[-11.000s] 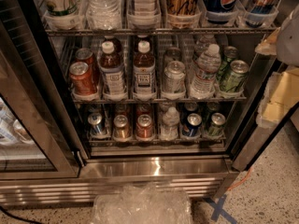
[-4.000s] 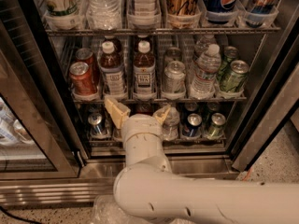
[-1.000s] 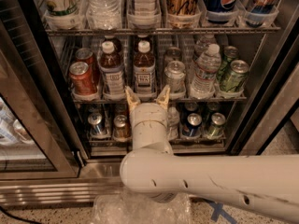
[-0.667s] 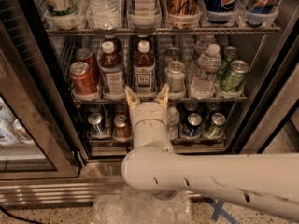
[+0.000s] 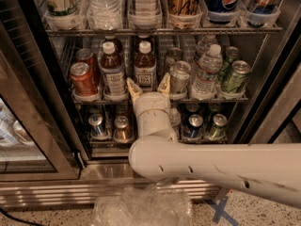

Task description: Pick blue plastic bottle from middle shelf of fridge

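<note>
The blue plastic bottle (image 5: 145, 68) holds dark brown drink and has a white cap and a white label with black print. It stands upright at the front of the middle shelf (image 5: 207, 99) of the fridge (image 5: 281, 102). My gripper (image 5: 149, 85) is open right in front of the bottle's lower half. One tan finger (image 5: 134, 89) stands at the bottle's left and the other at its right. My white arm (image 5: 211, 166) reaches in from the lower right and hides the shelf edge below the bottle.
A twin brown bottle (image 5: 113, 72) with a paler label stands just left, beside red cans (image 5: 83, 79). A silver can (image 5: 179, 76), a water bottle (image 5: 207, 69) and green cans (image 5: 235, 76) stand to the right. Small cans (image 5: 99, 125) fill the lower rack. The glass door (image 5: 28, 107) is open at right. Crumpled clear plastic (image 5: 141, 208) lies on the floor.
The arm came in from the right and moved down in front of the bottle. In the last second the open fingers moved up a little around the bottle's base.
</note>
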